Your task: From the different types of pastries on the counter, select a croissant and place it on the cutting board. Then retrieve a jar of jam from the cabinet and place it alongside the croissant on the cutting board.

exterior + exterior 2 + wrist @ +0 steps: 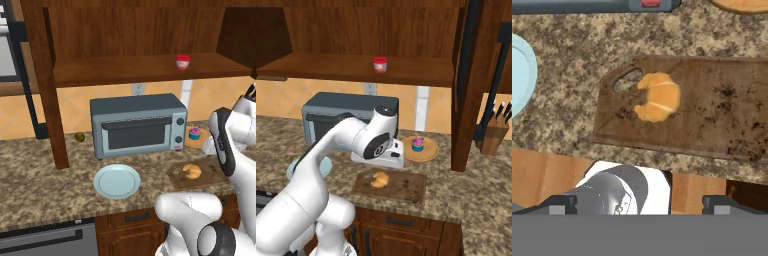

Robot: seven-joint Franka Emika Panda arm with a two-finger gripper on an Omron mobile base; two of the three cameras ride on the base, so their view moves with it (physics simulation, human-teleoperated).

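The golden-brown crescent-shaped croissant (657, 97) lies on the flat dark-brown wooden cutting board (712, 115), at the end with the oval handle hole, which the pastry touches or just overlaps. The board rests on the brown-and-beige speckled granite tabletop (40, 170), near its front edge. The two-finger end effector (637, 204) hangs above the board with its two dark fingertips (562, 204) set wide apart and nothing between them. Beyond the board stands a round tan plate (428, 152) carrying a small cupcake with pink frosting and a blue wrapper (418, 144). To the board's left sits a round light-blue plate (117, 181), and behind that plate a grey-blue toaster oven (138, 125). Above the board, on the shelf of the dark reddish-brown wooden cabinet (120, 70), stands the small squat red-lidded jar of jam (183, 62).
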